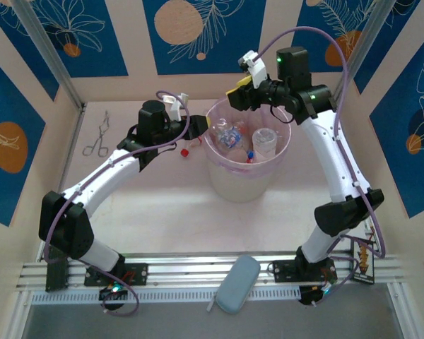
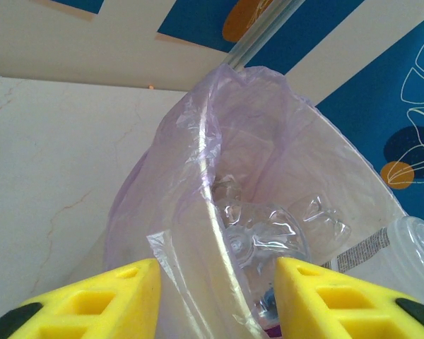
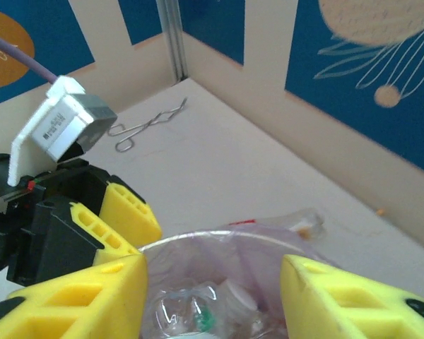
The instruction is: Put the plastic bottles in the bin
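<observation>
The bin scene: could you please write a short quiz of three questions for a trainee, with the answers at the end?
1. True or false: the bin already holds several plastic bottles.
2. The fingers of the left pincer stand: A) on either side of the bin's rim; B) shut on a bottle cap; C) flat on the table.
3. Fill in: the right pincer hangs above the bin with its jaws ___.
Key: 1 true; 2 A; 3 open.
</observation>
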### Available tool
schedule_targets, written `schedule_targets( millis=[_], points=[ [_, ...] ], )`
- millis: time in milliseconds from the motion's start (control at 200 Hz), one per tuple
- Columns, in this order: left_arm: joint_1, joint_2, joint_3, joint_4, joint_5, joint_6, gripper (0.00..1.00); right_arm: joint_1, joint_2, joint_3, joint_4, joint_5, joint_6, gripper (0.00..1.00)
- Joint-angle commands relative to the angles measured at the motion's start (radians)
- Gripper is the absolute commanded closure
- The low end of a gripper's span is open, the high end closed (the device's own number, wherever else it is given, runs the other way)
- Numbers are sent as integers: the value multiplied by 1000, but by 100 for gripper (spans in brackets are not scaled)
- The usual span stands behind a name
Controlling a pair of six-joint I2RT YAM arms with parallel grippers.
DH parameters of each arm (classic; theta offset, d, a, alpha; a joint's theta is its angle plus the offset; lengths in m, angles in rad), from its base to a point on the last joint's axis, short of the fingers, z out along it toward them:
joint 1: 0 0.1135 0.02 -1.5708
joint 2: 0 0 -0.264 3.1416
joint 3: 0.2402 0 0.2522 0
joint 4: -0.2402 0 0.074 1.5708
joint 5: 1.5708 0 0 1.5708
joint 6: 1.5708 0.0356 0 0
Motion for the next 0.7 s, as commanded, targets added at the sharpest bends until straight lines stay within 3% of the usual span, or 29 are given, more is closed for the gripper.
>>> schedule_targets(
  millis=[0, 205, 405, 580, 695],
  points=[
    [-8, 19, 21, -23, -5, 7, 54, -4, 61, -25, -39, -50, 100, 53],
    [-9, 16, 18, -25, -8, 5, 55, 3, 109, -69, -34, -85, 86, 58],
    [-9, 11, 16, -19, -9, 3, 55, 4, 90, -224, 56, -80, 114, 59],
    [-11, 9, 27, -29, -8, 13, 55, -1, 63, -215, 80, -72, 122, 58],
    [-9, 0, 40, -31, -12, 21, 41, -13, 29, -152, 80, -63, 142, 51]
  ],
)
